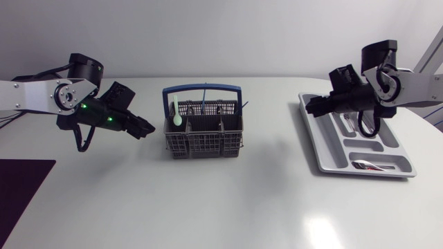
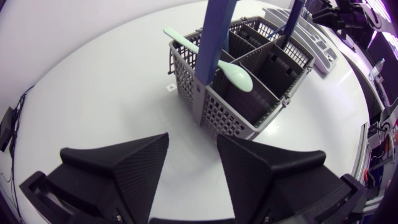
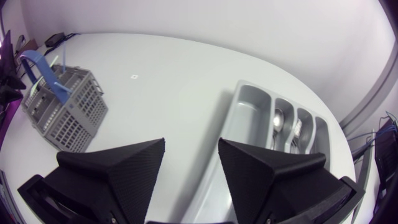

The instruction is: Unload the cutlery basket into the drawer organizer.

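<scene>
The grey cutlery basket (image 1: 204,131) with a blue handle (image 1: 201,89) stands mid-table, and a mint-green spoon (image 1: 177,113) leans out of its left corner. My left gripper (image 1: 143,128) hovers open just left of the basket. In the left wrist view the basket (image 2: 249,81) and spoon (image 2: 211,59) lie ahead of the gripper's empty fingers (image 2: 193,162). The grey drawer organizer (image 1: 325,155) lies at the right with metal cutlery (image 3: 278,121) in its compartments. My right gripper (image 1: 311,107) hangs open over the organizer's left end, holding nothing (image 3: 191,165).
A dark mat (image 1: 24,183) covers the table's front left corner. One piece of cutlery (image 1: 370,166) lies in the organizer's front compartment. The right wrist view shows the basket (image 3: 62,109) far off to the left of the organizer (image 3: 249,118).
</scene>
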